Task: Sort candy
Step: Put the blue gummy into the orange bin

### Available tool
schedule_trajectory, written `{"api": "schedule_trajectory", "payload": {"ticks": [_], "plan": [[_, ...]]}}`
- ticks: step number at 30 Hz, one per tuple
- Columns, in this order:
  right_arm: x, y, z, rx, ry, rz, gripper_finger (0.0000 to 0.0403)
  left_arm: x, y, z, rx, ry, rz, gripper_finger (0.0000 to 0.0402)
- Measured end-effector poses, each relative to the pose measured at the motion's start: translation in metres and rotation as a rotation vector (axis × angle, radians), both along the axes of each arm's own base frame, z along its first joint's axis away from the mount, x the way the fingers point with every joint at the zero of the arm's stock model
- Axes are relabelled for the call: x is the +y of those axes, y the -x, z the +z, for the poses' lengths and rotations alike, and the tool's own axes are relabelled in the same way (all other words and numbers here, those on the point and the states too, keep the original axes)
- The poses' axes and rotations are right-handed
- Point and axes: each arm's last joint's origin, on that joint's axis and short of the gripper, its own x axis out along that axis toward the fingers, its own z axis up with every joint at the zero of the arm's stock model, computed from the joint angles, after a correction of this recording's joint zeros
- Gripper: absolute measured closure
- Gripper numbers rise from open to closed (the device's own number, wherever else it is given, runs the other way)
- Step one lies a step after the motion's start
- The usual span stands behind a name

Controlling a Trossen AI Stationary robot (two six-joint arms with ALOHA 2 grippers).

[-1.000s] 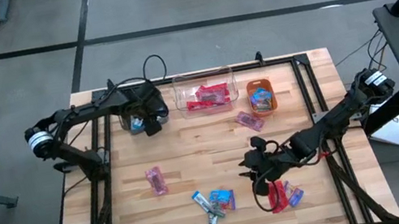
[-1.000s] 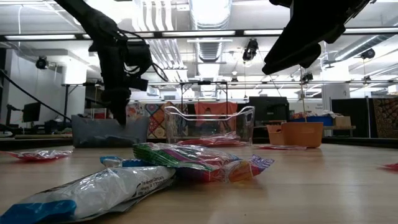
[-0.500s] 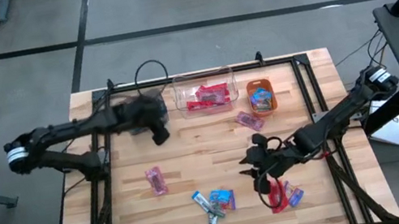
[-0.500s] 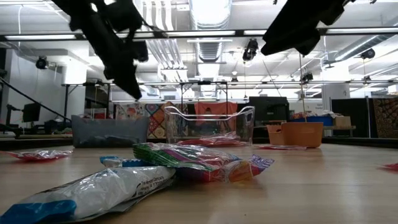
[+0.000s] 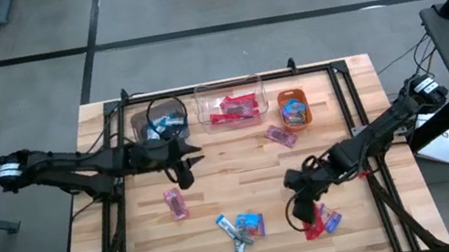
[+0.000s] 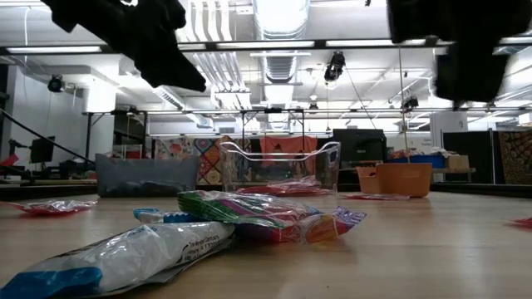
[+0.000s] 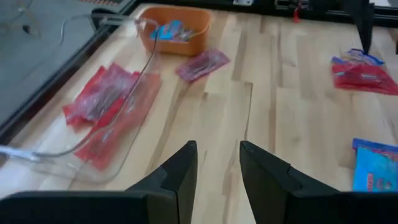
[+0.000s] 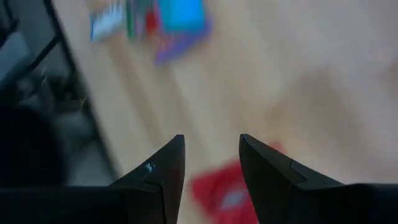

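Note:
Wrapped candy lies scattered on the wooden table: a pink piece (image 5: 175, 202), a blue-and-white cluster (image 5: 241, 229), a red and blue pair (image 5: 320, 218) and a pink piece (image 5: 280, 136). My left gripper (image 5: 187, 168) hovers open above the table's left middle, past the brown bin (image 5: 163, 121), with nothing between its fingers (image 7: 217, 163). My right gripper (image 5: 298, 201) hangs open just above the red candy (image 8: 224, 186), holding nothing. In the low view both grippers stay high above the tabletop.
Along the far edge stand the brown bin with blue candy, a clear bin (image 5: 230, 105) with red candy and an orange bin (image 5: 293, 109) with blue candy. A black frame (image 5: 337, 78) runs round the table's edges. Bare wood lies in the middle.
My left gripper has swung away from the brown bin toward the table's middle and near side, rising and tipping from pointing down to a slant. My right gripper has rolled at the wrist while staying above the red candy. No candy has moved.

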Motion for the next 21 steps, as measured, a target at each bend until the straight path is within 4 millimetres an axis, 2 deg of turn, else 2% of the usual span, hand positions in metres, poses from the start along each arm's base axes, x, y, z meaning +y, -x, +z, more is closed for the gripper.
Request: {"api": "schedule_trajectory", "payload": {"ticks": [5,12,15,21], "plan": [[0.012,0.014,-0.004,0.230,-0.183,-0.107,0.0259,0.000,-0.002,0.004,-0.019,-0.018,-0.005,0.0297],[0.026,0.042,-0.009,0.526,-0.216,-0.235,0.0259,0.000,-0.005,0.009,-0.057,-0.050,-0.022,0.0296],[0.032,0.052,-0.010,0.579,-0.181,-0.261,0.0259,0.000,-0.007,0.008,-0.059,-0.062,-0.028,0.0296],[0.038,0.057,-0.011,0.550,-0.133,-0.308,0.0256,0.000,-0.011,0.003,-0.041,-0.063,-0.029,0.0296]]}}
